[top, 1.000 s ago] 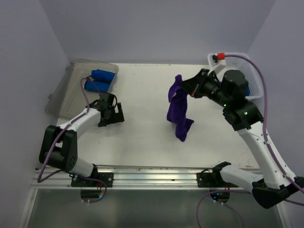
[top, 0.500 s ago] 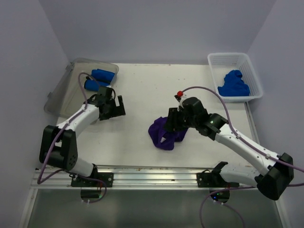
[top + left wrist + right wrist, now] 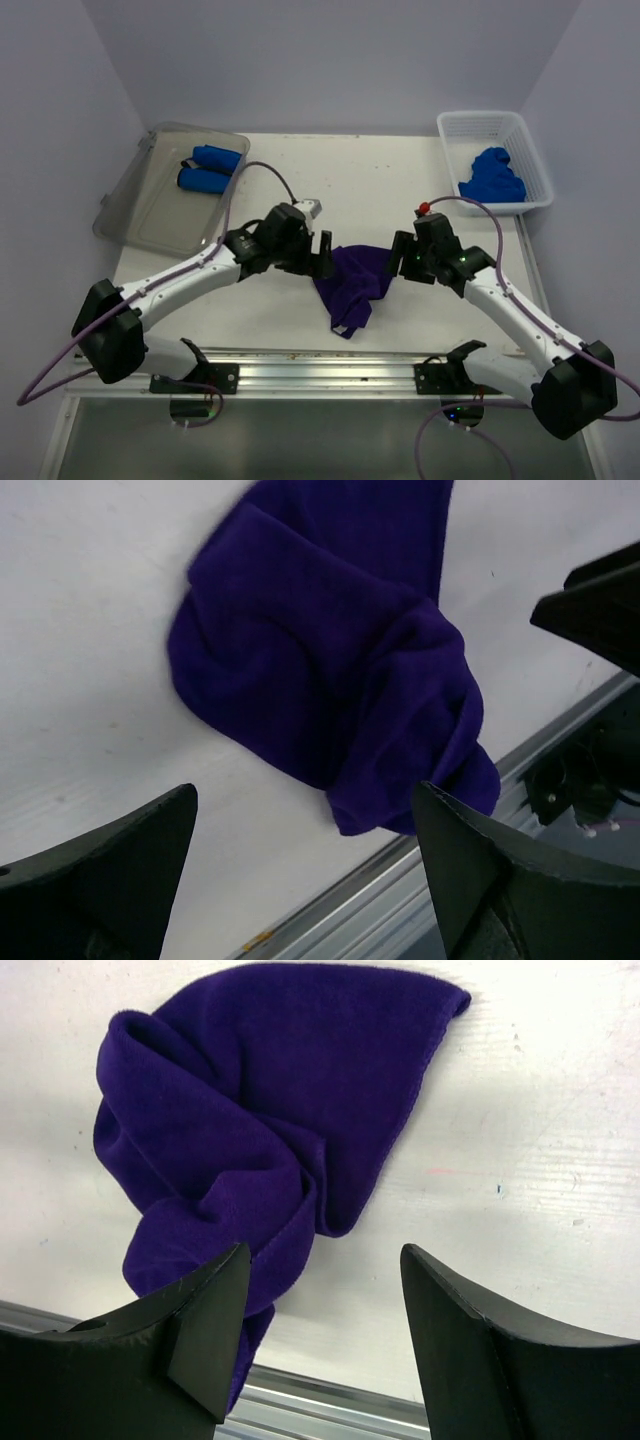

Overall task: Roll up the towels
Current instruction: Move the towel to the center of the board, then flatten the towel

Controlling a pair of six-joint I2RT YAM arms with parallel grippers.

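Seen from above, mid-task, judging by how things lie. Two rolled blue towels [image 3: 205, 170] side by side in the clear tray [image 3: 140, 205] at the far left of the table [image 3: 340, 180]: that much finished. An unrolled heap of blue towels [image 3: 492, 178] in the white mesh basket [image 3: 480, 122] at the far right: yet to be done.

Between both arms, near the middle of the table, a dark purple towel [image 3: 352, 285]. Neither rolled nor spread flat; crumpled and folded over itself, with a twisted ridge through the middle. Probably to be flattened before any rolling.

Long axis on a diagonal: broad end farther from the arm bases and toward the right arm, narrow tail pointing at the near edge and slightly left, ending just short of the metal rail [image 3: 330, 358].

Left fingers [image 3: 322, 256] spread wide just beside the towel's left edge, holding nothing. Right fingers [image 3: 399, 258] likewise parted at the towel's right edge, grasping nothing, the cloth lying loose on the table below them in the wrist view.
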